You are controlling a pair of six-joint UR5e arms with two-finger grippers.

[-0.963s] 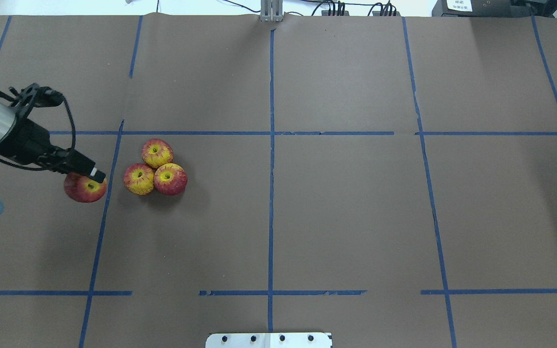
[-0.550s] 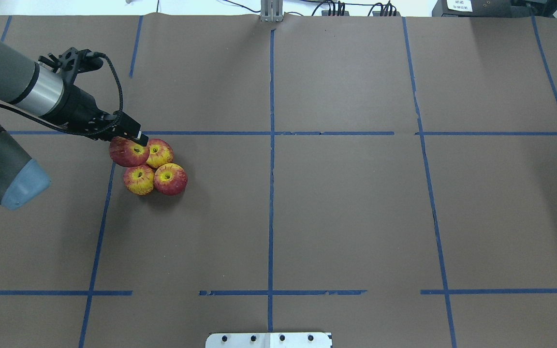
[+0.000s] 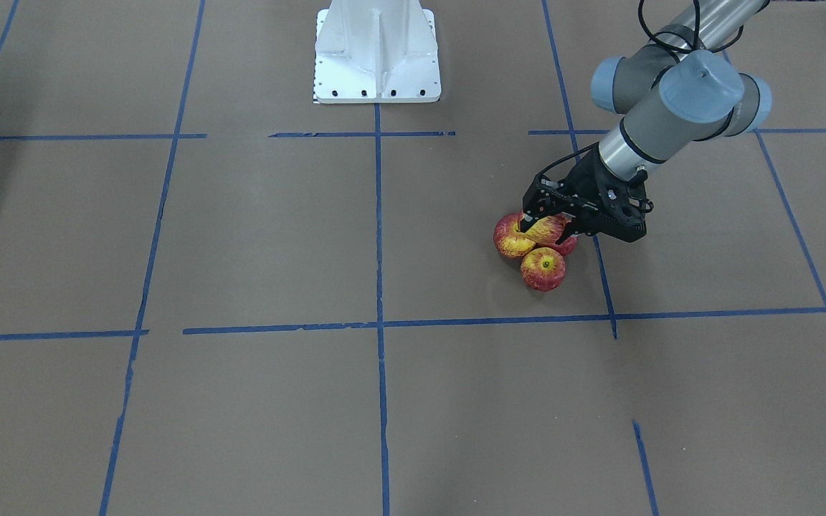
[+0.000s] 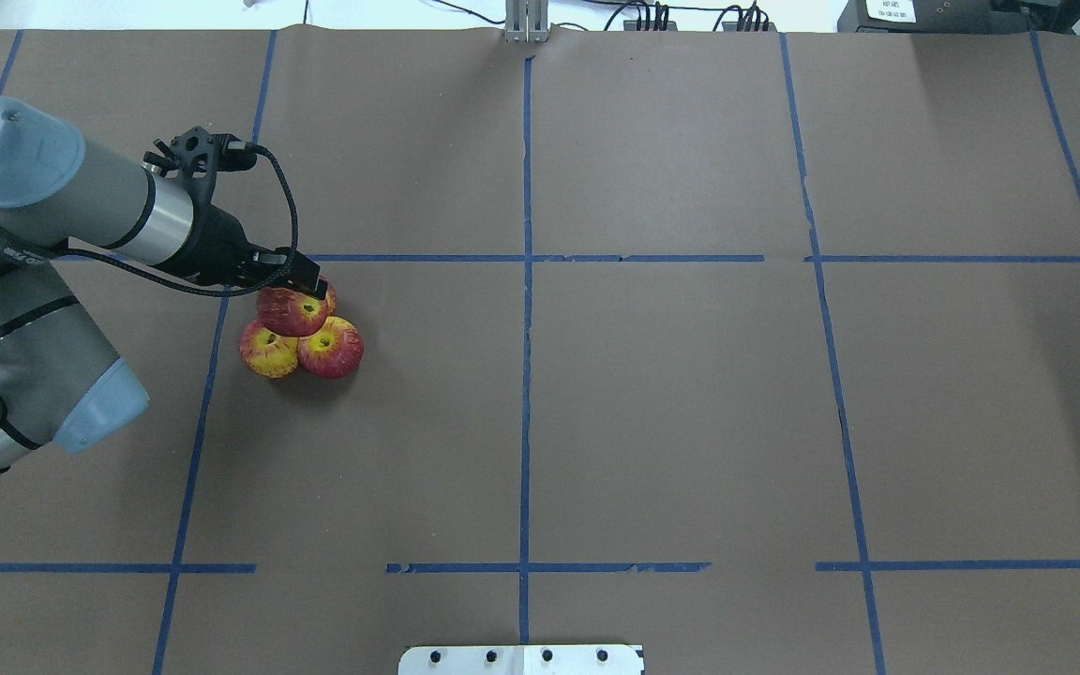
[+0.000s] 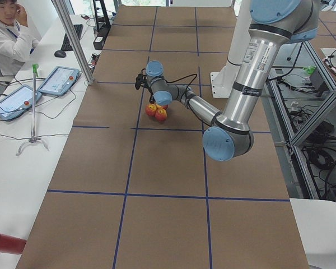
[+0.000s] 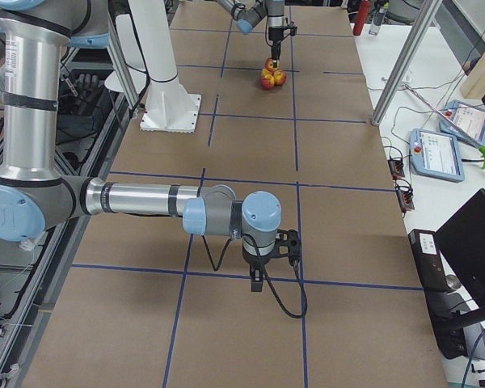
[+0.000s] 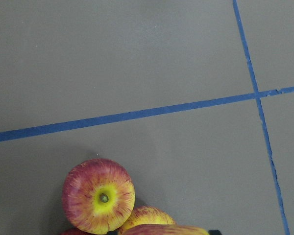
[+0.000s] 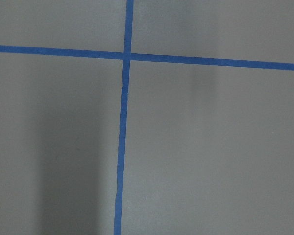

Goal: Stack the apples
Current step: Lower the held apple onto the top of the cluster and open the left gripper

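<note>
Apples show in the front-facing view: three small glossy red-and-yellow toy apples (image 3: 543, 269) sit touching in a cluster on the brown paper-covered table (image 3: 241, 236), beside a blue tape line (image 3: 603, 279). A fourth apple (image 3: 546, 228) sits over them, clamped between the jaws of the black left gripper (image 3: 544, 229).

From overhead, the fourth apple (image 4: 287, 313) covers most of the rear one.

The exterior left view is too small to tell whether it rests on the cluster or hangs just above.

In the exterior right view the right gripper (image 6: 259, 279) points down, well apart from the apples; I cannot tell how its jaws stand.

The left wrist camera shows one apple with its dimple up, and the fourth apple (image 7: 166, 230) at the bottom edge.

The right wrist camera shows crossing tape on paper.
</note>
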